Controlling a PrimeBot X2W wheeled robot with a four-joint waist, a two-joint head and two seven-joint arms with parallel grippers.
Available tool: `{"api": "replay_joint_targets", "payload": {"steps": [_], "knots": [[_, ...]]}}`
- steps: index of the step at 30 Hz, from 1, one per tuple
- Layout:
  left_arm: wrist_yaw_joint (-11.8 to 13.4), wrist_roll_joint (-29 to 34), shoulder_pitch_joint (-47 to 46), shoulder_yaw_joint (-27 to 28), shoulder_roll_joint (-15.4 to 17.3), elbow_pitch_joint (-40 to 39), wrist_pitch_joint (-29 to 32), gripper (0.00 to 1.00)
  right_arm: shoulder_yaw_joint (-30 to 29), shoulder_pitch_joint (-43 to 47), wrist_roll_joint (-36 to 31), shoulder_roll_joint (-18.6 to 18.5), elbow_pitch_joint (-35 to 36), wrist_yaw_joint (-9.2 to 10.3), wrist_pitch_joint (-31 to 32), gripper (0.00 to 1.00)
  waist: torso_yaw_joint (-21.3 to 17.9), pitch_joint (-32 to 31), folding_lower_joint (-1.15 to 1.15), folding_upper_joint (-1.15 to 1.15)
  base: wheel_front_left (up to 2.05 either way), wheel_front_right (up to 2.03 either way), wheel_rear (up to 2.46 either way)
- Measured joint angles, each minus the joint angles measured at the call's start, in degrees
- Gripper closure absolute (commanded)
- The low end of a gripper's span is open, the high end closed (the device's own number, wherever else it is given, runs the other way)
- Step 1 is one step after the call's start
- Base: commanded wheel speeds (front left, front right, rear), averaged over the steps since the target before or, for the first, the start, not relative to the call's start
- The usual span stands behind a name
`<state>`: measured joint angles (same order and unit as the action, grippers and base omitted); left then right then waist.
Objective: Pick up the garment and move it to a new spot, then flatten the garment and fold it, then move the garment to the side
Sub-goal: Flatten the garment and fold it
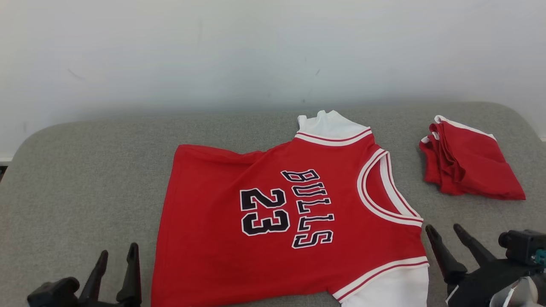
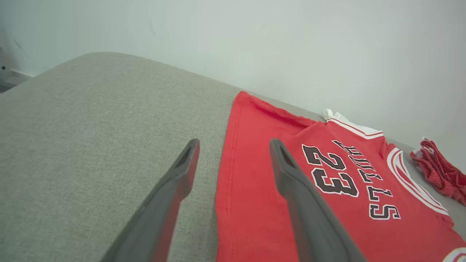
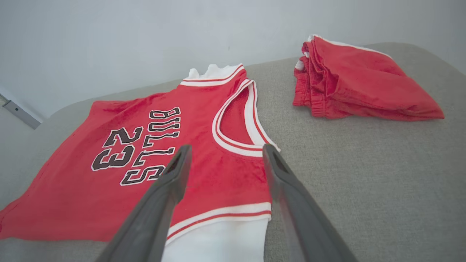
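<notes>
The jersey (image 1: pixel 204 200) is seen laid flat between the left gripper (image 1: pixel 119 250) and the right gripper (image 1: pixel 443 228), both wide open and empty. It is judged light and limp, best pinched at hem and shoulder edges.

"BULLS", "23" on red jersey (image 1: pixel 204 247)

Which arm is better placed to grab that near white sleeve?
Probably right: the right end effector sits open beside the jersey's near white sleeve; the left end effector is by the hem.
</notes>
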<state>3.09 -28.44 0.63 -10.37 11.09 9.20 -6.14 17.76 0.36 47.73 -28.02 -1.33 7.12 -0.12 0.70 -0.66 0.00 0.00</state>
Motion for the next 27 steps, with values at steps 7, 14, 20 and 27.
{"api": "replay_joint_targets", "payload": {"steps": [7,14,20,27], "knots": [[2.0,3.4,0.3,0.2,-0.2,-3.4,-2.6,0.00,-3.2,-1.5,-4.5,2.2,0.5,0.02,-6.7,0.00,-1.0,-0.3,0.00,0.00,0.00,0.00,0.00],[3.0,5.2,2.3,1.8,-0.1,-5.9,-4.1,0.00,-5.9,-1.1,-8.9,4.9,0.3,0.03,-11.6,0.00,-2.1,-0.4,0.00,0.00,0.00,0.00,0.00],[3.5,7.2,3.3,3.1,0.5,-7.6,-4.7,0.00,-9.9,1.4,-12.8,4.7,0.3,0.03,-12.6,0.00,-2.4,-0.3,0.00,0.00,0.00,0.00,0.00],[3.9,10.9,6.2,3.6,1.0,-9.6,-4.6,0.00,-12.7,5.7,-15.7,6.9,1.6,0.19,-13.0,0.00,-2.6,-0.1,-0.01,0.00,0.00,0.00,0.00]]}}
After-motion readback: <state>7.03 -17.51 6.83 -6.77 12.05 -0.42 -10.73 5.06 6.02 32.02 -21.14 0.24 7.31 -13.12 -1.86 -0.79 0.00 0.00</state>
